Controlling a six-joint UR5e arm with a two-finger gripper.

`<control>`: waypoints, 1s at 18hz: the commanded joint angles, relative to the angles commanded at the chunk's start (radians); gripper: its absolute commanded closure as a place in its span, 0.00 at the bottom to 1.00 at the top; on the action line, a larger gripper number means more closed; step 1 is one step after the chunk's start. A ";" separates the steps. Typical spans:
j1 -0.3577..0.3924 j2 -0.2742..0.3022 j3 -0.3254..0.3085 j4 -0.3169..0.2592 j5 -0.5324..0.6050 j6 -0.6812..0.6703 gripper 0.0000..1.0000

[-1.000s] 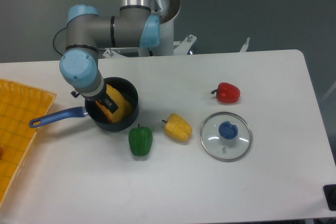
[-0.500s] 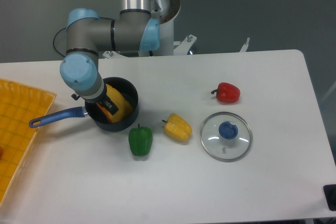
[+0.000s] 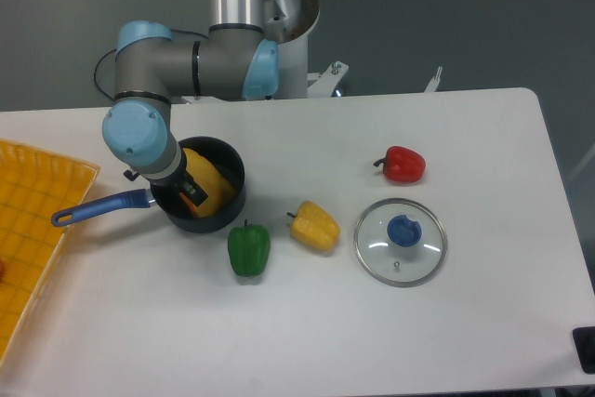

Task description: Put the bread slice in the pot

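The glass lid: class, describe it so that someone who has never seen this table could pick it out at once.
Start at the white table and look to its right half, below the red bell pepper. There lies the glass lid, flat on the surface, to the right of the yellow bell pepper. It is the only see-through round disc, with a metal rim and a blue knob in its middle.
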 joint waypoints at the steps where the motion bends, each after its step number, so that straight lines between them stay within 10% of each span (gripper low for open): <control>1: 0.002 -0.002 0.002 0.000 0.000 0.002 0.00; 18: 0.043 0.012 0.060 -0.012 0.006 0.006 0.00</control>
